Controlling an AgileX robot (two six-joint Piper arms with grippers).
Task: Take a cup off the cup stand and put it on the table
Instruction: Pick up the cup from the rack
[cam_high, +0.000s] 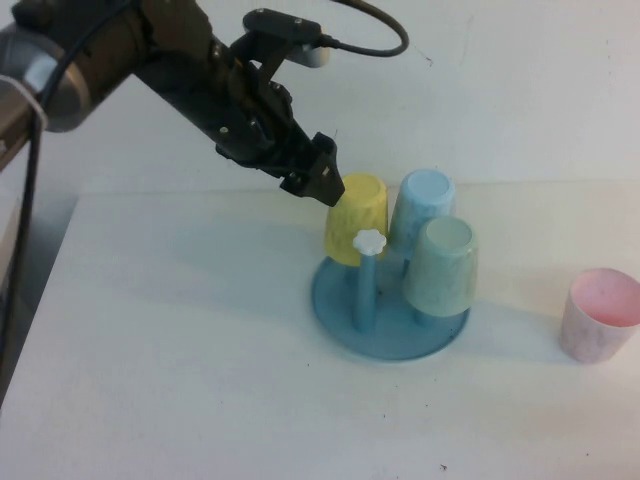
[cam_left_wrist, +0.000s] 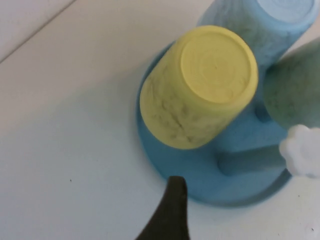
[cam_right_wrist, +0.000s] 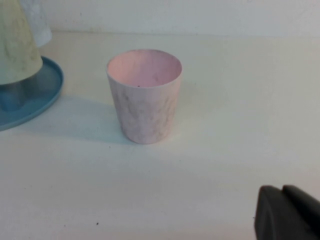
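Nearest the lens, bare table (cam_high: 180, 380); left gripper (cam_high: 322, 180), reaching down from upper left, sits at the inverted yellow cup (cam_high: 357, 217) on the stand (cam_high: 390, 318), jaw state indeterminate; approach step, grasp and lift judged next; right gripper (cam_right_wrist: 287, 212) rests low near the pink cup (cam_right_wrist: 144, 95).
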